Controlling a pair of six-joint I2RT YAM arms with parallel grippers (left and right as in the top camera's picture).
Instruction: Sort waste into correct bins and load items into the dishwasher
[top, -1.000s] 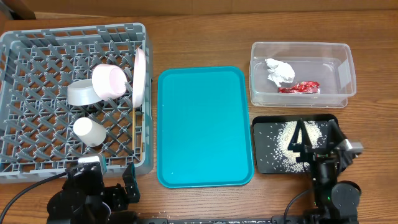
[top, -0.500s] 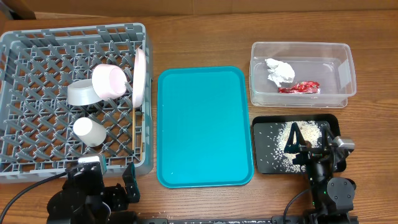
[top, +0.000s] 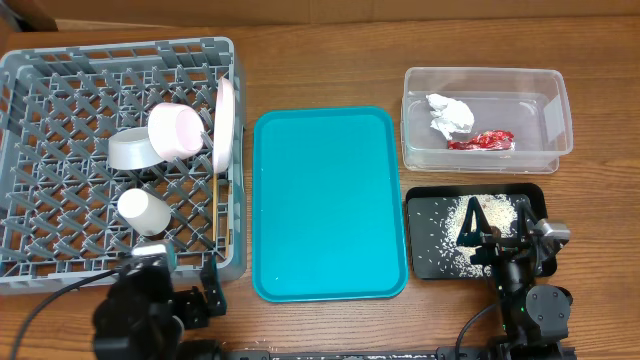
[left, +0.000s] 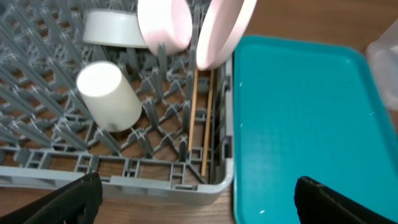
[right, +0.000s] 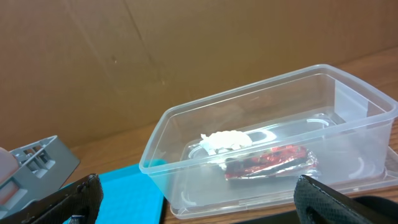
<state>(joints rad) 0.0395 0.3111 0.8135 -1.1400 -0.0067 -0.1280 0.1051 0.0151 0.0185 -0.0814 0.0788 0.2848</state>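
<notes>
The grey dish rack (top: 60, 90) sits left of the teal tray (top: 325, 205) and already holds all 5 items. The pale plate (top: 225, 120) stands on edge along the side nearest the tray, with the pinkish bowl (top: 172, 130) and grey bowl (top: 130, 150) beside it. The white cup (top: 143, 212) lies tipped further from the tray, and the 2 chopsticks (left: 196, 112) lie along the tray-side wall.

Right of the tray, on its far side, the clear tub (top: 555, 110) holds the paper wad (top: 450, 113) and red wrapper (top: 482, 140). On its near side, the black tray (top: 420, 265) carries the rice (top: 455, 235); I cannot make out a brown lump.

The sorting looks done, so the main risk is a stray bump. The right arm is held level well above the black tray but could scatter grains if lowered. The left arm sits at the rack's near corner, and a nudge there could topple the plate.

The left gripper (left: 196, 186) and right gripper (right: 196, 186) both have their fingers spread wide and carry nothing.
</notes>
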